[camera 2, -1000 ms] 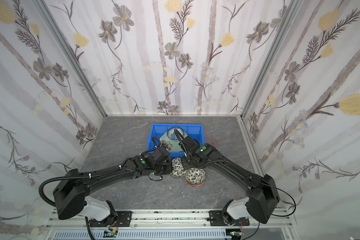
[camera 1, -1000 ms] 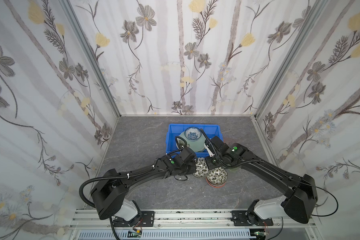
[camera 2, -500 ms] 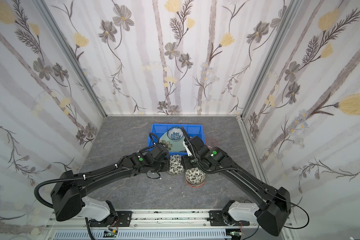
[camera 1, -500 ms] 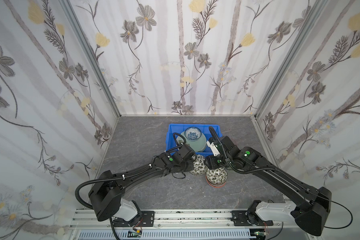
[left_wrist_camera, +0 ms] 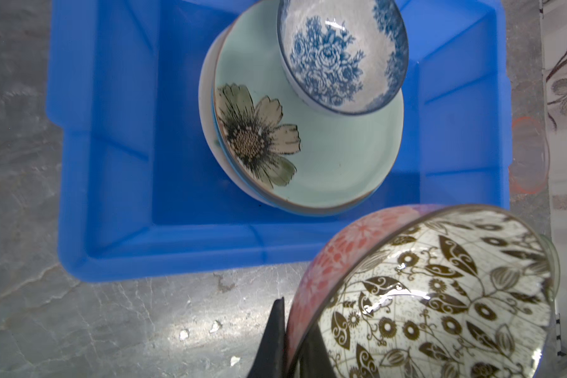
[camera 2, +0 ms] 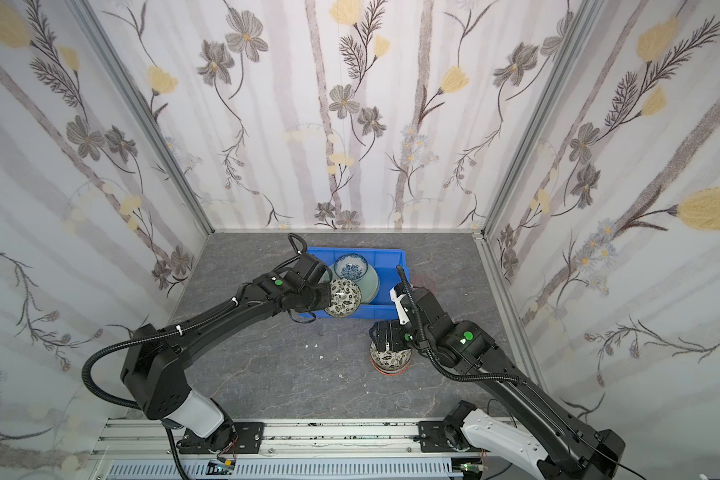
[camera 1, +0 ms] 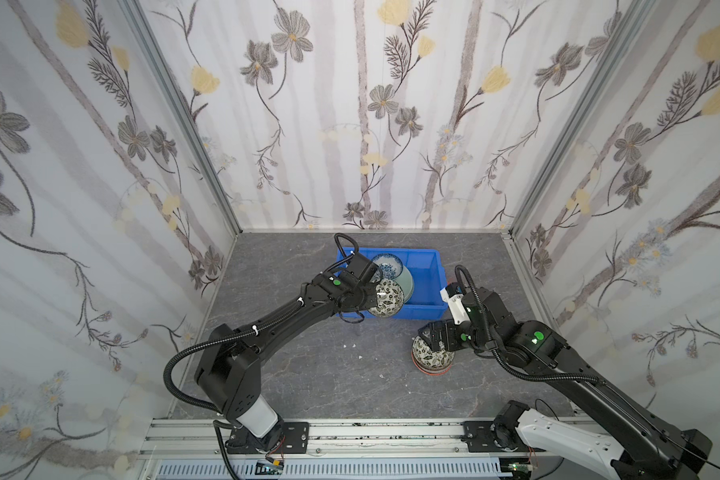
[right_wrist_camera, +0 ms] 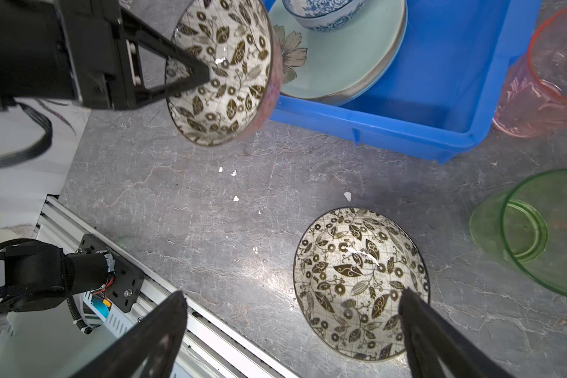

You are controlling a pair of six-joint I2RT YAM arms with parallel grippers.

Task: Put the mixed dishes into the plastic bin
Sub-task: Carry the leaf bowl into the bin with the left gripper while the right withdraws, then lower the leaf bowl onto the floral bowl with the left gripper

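1. Top views, left arm: the left gripper [camera 1: 374, 296] is clamped on the rim of a tilted black-and-white bowl [camera 1: 388, 298]. The bowl hangs over the wall of the blue bin [camera 1: 429, 254] nearest the arm bases. Inside the bin, a blue-and-white bowl [camera 1: 387, 266] sits on a mint plate [camera 1: 409, 284].
2. Top views, right arm: the right gripper [camera 2: 381, 338] is outside the bin, near that same wall. It is above a second black-and-white bowl [camera 2: 390, 358] stacked on an orange-rimmed dish [camera 2: 387, 370].
3. Left wrist view: the left gripper [left_wrist_camera: 295, 327] pinches the bowl [left_wrist_camera: 439, 294] wall, one finger inside and one outside. A pink tumbler [left_wrist_camera: 531, 153] stands just outside the bin [left_wrist_camera: 112, 131].
4. Right wrist view: the right gripper [right_wrist_camera: 292, 293] has its fingers spread wide and holds nothing. One fingertip overlaps the second bowl's [right_wrist_camera: 360, 288] rim; contact cannot be told. A green tumbler [right_wrist_camera: 537, 229] stands outside the bin [right_wrist_camera: 390, 121], near the pink tumbler [right_wrist_camera: 553, 75].
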